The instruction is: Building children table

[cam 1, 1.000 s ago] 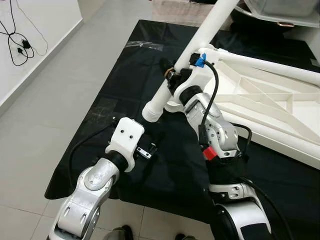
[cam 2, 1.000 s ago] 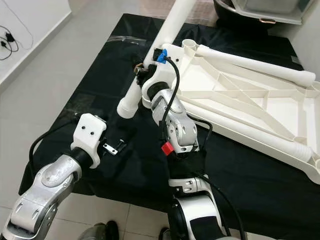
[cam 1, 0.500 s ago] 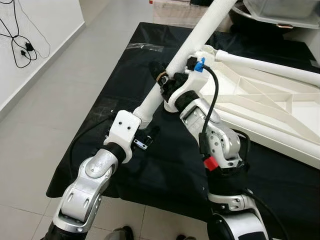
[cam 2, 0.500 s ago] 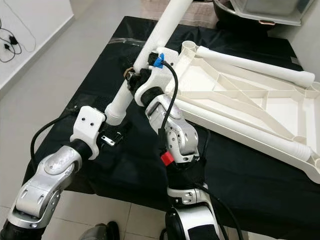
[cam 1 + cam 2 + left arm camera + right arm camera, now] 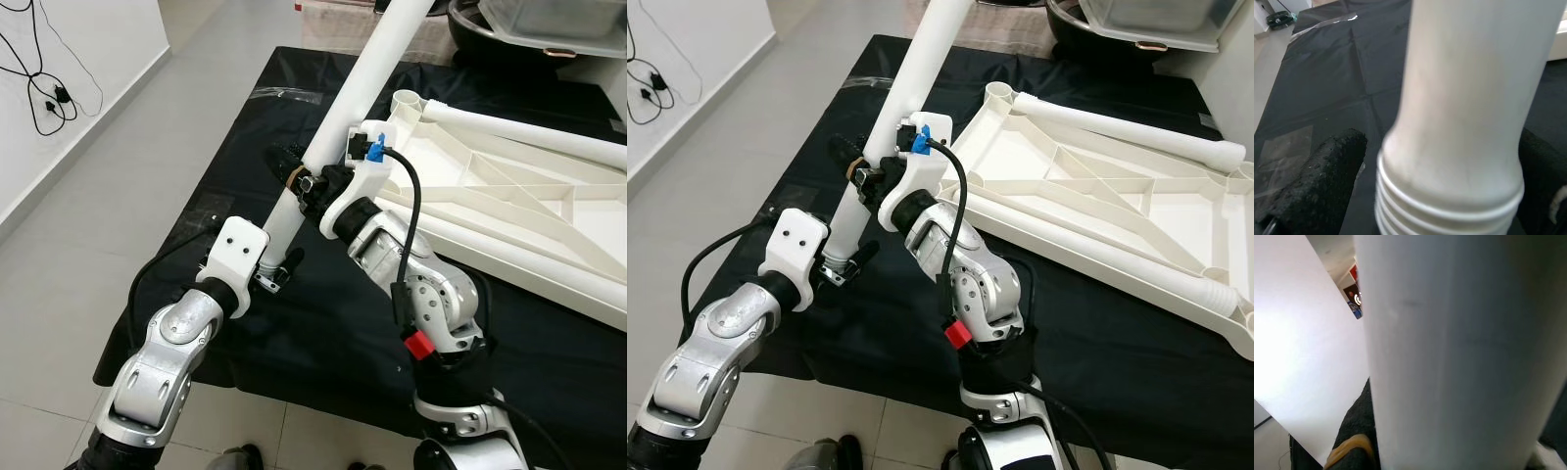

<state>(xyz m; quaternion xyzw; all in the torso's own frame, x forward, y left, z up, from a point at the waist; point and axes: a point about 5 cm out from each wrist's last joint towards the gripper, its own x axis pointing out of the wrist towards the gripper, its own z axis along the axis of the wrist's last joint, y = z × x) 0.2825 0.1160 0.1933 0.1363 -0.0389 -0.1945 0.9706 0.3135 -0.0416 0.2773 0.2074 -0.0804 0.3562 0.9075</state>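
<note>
The right gripper [image 5: 302, 182] is clamped around the middle of a long white plastic table leg [image 5: 356, 93], its black fingers [image 5: 1354, 431] pressed against the tube and holding it steeply tilted over the black cloth [image 5: 235, 147]. Lower down, the left gripper [image 5: 277, 271] has its fingers [image 5: 1317, 181] spread on either side of the leg's ribbed bottom end; I cannot tell whether they touch it. Just beside the leg, to the robot's right, the white ribbed plastic tabletop [image 5: 1097, 196] lies upside down on the cloth, another white leg [image 5: 1117, 122] lying along its far edge.
</note>
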